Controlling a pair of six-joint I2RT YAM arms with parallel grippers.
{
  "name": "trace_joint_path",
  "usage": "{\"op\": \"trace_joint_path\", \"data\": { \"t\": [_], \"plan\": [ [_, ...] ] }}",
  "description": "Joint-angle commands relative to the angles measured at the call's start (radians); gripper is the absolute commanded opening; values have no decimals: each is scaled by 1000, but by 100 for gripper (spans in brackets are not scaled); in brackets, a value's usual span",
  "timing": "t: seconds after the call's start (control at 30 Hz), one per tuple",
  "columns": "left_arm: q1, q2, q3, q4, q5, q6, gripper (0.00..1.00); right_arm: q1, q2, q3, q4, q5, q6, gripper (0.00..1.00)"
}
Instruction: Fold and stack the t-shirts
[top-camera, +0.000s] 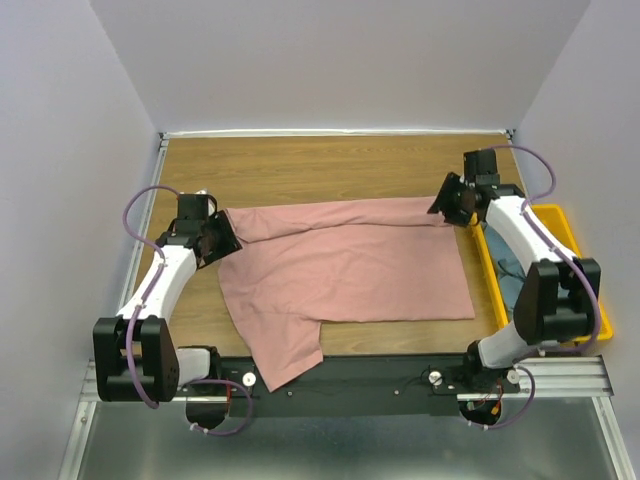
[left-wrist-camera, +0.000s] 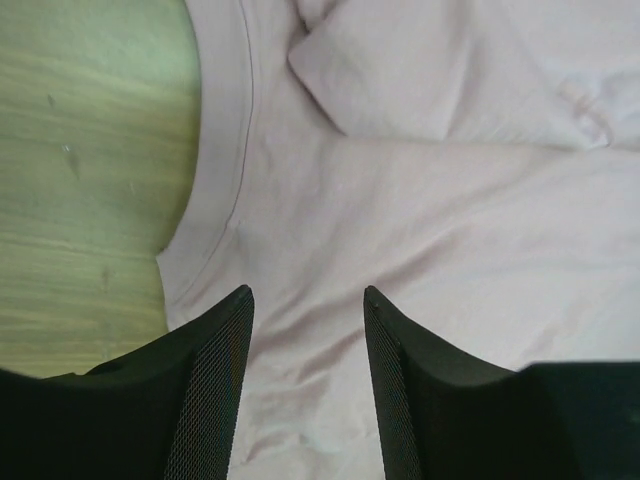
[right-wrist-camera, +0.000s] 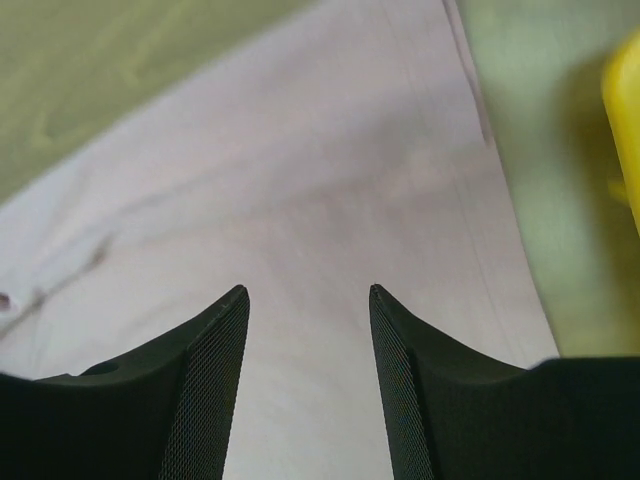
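Pink shirt (top-camera: 350, 270) flat on table (top-camera: 330, 165) betw. arms, L gripper (left-wrist-camera: 305, 295) spread empty over its left edge, R gripper (right-wrist-camera: 308, 292) spread empty over right corner, bin (top-camera: 562, 225) just beside.

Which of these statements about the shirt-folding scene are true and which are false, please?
1. The pink t-shirt lies spread on the wooden table. True.
2. The yellow bin sits at the table's left edge. False: it sits at the right edge.
3. The left gripper is open above the pink cloth, near the neckband. True.
4. The right gripper is shut on the bin. False: it is open over the shirt, with the bin off to its side.
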Motion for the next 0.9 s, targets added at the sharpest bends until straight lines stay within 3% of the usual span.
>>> {"op": "trace_joint_path", "data": {
  "t": [0.0,0.17,0.47,0.87],
  "plan": [
    [9,-20,-26,111,-4,-38,59,-8,142,110,154,-2,-40,58],
    [9,-10,-40,168,-19,-30,77,-8,365,296,162,-10,-69,56],
    [9,-40,-41,166,-49,18,77,-8,520,367,163,-71,-121,53],
    [9,-20,-63,189,-20,30,77,-8,476,241,160,-119,-124,49]
  ]
}}
